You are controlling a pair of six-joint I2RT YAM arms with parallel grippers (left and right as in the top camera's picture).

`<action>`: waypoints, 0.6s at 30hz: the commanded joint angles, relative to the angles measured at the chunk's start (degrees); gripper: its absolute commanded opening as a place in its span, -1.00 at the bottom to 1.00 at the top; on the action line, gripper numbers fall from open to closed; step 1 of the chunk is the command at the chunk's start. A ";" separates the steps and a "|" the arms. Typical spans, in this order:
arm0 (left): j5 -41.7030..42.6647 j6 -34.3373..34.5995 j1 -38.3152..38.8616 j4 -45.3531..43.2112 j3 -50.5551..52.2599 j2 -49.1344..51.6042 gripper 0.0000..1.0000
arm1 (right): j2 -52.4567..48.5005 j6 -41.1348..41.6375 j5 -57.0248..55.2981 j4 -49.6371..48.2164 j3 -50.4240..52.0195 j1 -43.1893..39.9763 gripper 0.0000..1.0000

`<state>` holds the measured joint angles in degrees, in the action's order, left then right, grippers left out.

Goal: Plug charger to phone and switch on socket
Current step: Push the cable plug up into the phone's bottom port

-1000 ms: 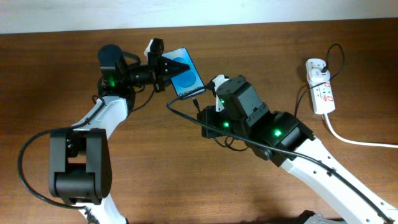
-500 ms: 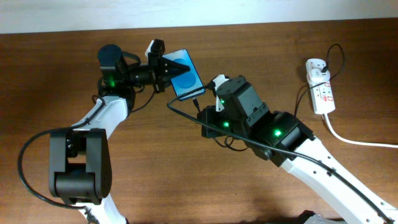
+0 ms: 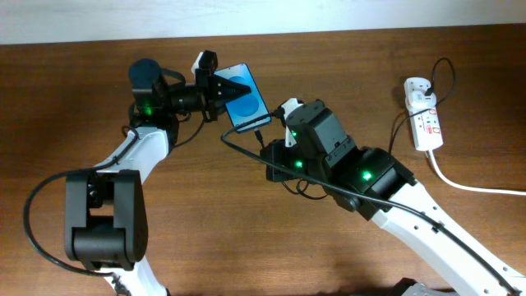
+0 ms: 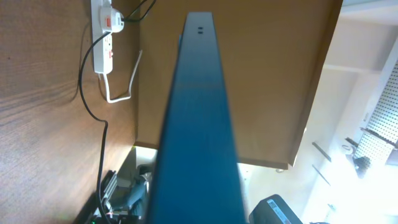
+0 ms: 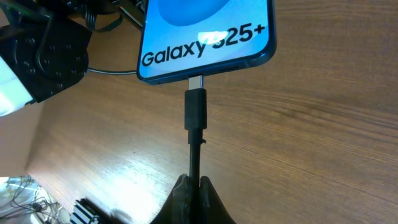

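Over the last second we see almost nothing move. The charger (image 5: 196,109) meets the phone (image 5: 205,37) with its silver tip showing, so it is probably not fully seated. Our right gripper (image 5: 191,188) pinches the charger at lower centre, just below its plug. Our left gripper (image 3: 226,85) clamps the phone at upper centre-left. The socket (image 3: 426,122) lies far right.

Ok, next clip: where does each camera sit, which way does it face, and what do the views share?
Overhead: above the table, facing down; both arms show.
Left wrist: behind the phone, sighting along its edge toward the socket; own claw unclear.
Right wrist: facing along the charger to the phone; right claw tips pinch it.
Shared: the phone, in all three.
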<state>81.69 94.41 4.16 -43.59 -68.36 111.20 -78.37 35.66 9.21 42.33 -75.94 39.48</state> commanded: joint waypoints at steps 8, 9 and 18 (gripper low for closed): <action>0.39 0.74 0.17 -0.76 -1.18 -0.15 -1.00 | 0.11 2.60 3.69 -0.22 0.20 -2.12 -0.92; 0.39 0.74 0.17 -0.76 -1.18 -0.15 -1.00 | 0.11 2.62 3.72 -0.26 0.20 -2.12 -0.92; -0.66 1.57 0.17 -0.76 -1.18 -0.15 -1.00 | 0.11 2.80 4.35 -0.63 0.20 -2.10 -0.92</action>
<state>81.58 95.15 4.16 -43.83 -68.36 111.20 -78.37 37.95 12.80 41.93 -75.94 37.56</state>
